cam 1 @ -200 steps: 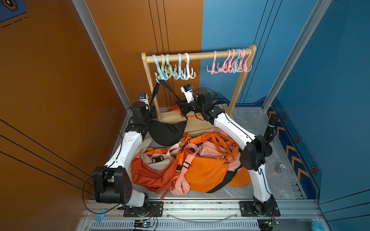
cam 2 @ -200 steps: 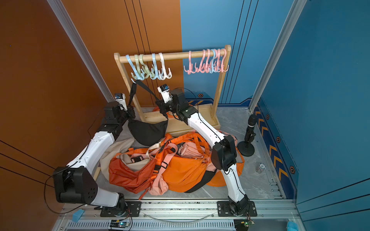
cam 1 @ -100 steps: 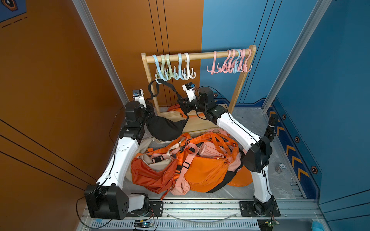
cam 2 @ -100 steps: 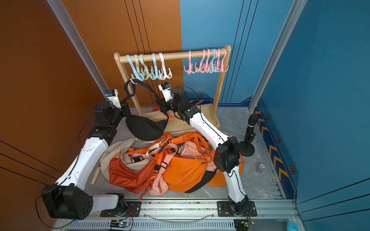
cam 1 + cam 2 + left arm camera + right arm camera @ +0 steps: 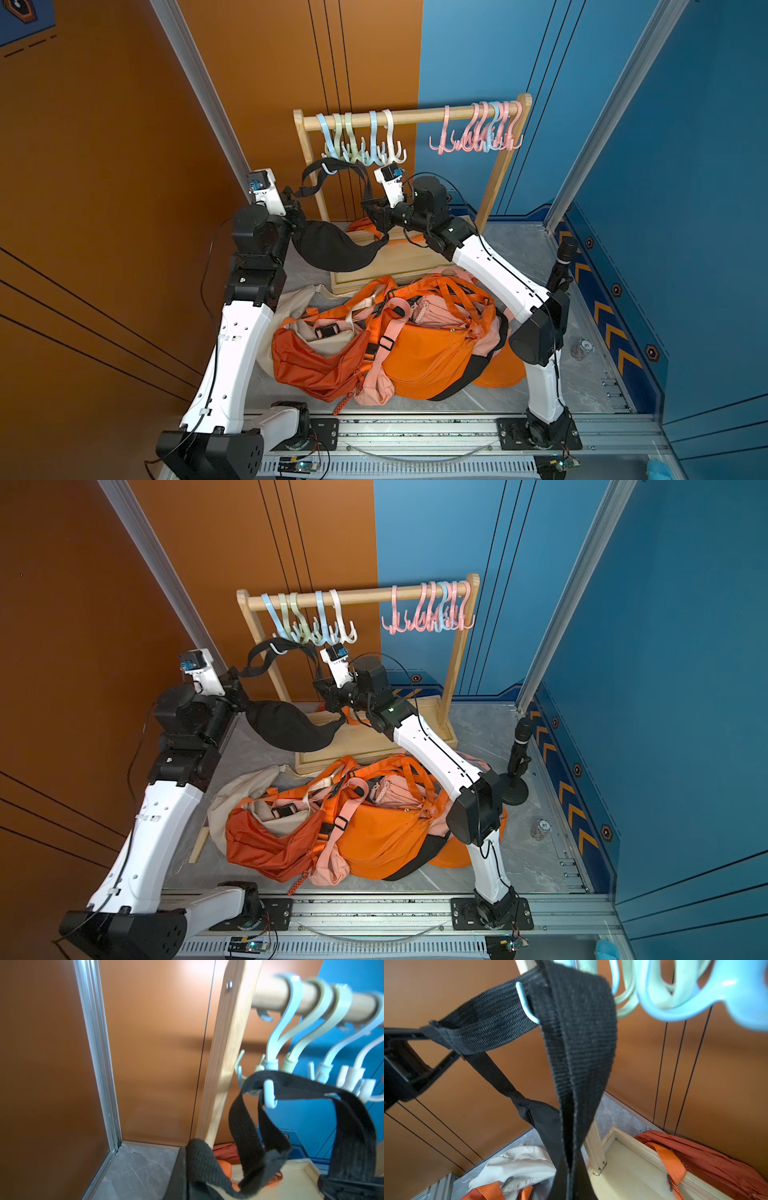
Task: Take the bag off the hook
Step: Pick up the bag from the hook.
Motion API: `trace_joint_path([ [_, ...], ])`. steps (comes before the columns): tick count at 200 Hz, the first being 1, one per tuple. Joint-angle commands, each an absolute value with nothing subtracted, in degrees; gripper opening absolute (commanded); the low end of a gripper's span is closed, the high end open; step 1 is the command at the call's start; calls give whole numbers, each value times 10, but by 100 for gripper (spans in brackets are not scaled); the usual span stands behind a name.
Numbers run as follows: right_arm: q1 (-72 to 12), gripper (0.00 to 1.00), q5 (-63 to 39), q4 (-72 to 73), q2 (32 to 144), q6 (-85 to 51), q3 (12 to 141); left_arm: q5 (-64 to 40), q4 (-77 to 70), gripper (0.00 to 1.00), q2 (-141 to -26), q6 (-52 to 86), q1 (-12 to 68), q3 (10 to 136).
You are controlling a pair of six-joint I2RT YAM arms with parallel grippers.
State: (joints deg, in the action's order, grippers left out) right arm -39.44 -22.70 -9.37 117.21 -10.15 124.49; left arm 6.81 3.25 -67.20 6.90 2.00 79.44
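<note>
Left pincer: the left gripper was clamped on one end of the strap, right where it met the bag.
Right pincer: the right gripper was closed on a folded length of the same strap, which ran down between its jaws.
Strap: it looped slack over the tip of a pale blue hook, so it was not yet off.
Bag: the black bag sagged between the two grippers, below the hook and in front of the rack's left post. I could not tell whether it touched the base.
Rack: a wooden rail carried pale blue, green and white hooks at the left end and a bunch of pink hooks at the right. Its wooden base tray stood at the back of the floor, with a rust-orange bag lying behind it and the bag's orange strap hanging over its edge.
Surface: the floor was grey and marbled. A heap of bags lay near its middle between the two arms: a big orange one, a rust-coloured one, a cream one and a pink one, with their straps tangled.
Right edge: a black stand stood near the wall, with a small round thing just in front of it.
Room: the orange wall closed the left and part of the back, and the blue wall closed the rest.
</note>
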Motion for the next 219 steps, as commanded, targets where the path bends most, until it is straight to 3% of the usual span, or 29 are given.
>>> trace_joint_path([
  [1,-398,0,-227,-112,1154,-102,1292,95,63,0,-674,65,2,842],
  [40,-398,0,-230,-124,1174,-121,1349,98,129,0,-724,62,-25,932],
  [128,-394,0,-233,-139,1164,-134,1392,91,132,0,-765,104,-53,1048],
  [219,-434,0,-230,-143,1047,-101,1281,81,126,0,-642,79,-54,969],
])
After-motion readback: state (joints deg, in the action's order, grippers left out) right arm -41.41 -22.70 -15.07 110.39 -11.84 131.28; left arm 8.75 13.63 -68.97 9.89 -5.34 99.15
